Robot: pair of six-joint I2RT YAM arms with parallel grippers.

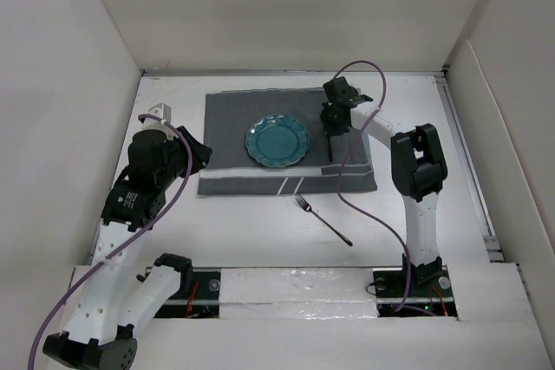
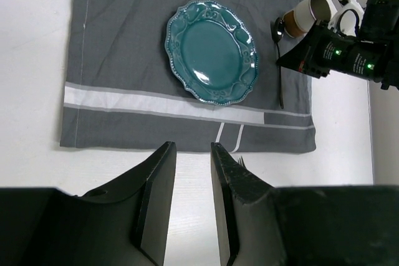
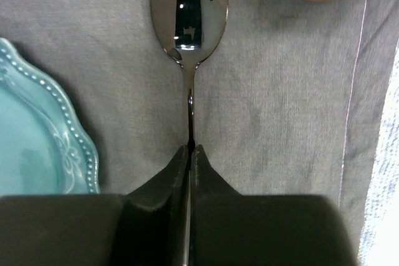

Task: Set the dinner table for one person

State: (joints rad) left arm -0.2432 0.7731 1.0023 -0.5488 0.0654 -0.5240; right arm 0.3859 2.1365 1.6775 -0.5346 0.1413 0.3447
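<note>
Polished metal spoon (image 3: pixel 189 23), stiff, light, probably slippery: right tool (image 3: pixel 189 151) clamped on its thin handle, bowl ahead; left tool (image 2: pixel 192 151) has its jaws apart.

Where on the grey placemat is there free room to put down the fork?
Free: the placemat strip left of the plate, up to its left edge. Crowded: right of the plate, with the spoon, right gripper and cup.

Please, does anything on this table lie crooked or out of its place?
The fork lies on the bare dinner table, off the placemat and slanted to its edge, whereas the spoon lies straight on the placemat beside the plate.
</note>
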